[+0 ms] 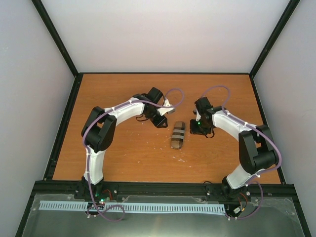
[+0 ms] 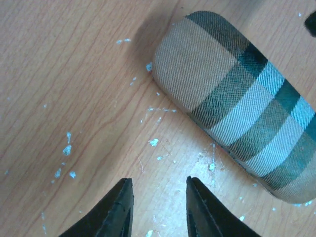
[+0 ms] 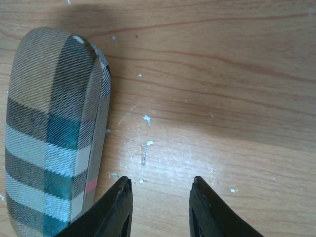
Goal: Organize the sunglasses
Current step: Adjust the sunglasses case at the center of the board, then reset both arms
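Observation:
The sunglasses are not in view in any frame. A closed oblong case (image 1: pixel 177 135) with grey-brown and teal stripes lies on the table's middle. It also shows in the left wrist view (image 2: pixel 237 98) and in the right wrist view (image 3: pixel 52 133). My left gripper (image 1: pixel 162 120) is open and empty just left of the case's far end (image 2: pixel 159 181). My right gripper (image 1: pixel 196 127) is open and empty just right of the case (image 3: pixel 161 180). Neither gripper touches the case.
The wooden table (image 1: pixel 123 158) has black rails along its edges and pale walls around it. Small white specks (image 2: pixel 66 148) mark the wood near the case. A white perforated strip (image 1: pixel 128 207) runs along the near frame.

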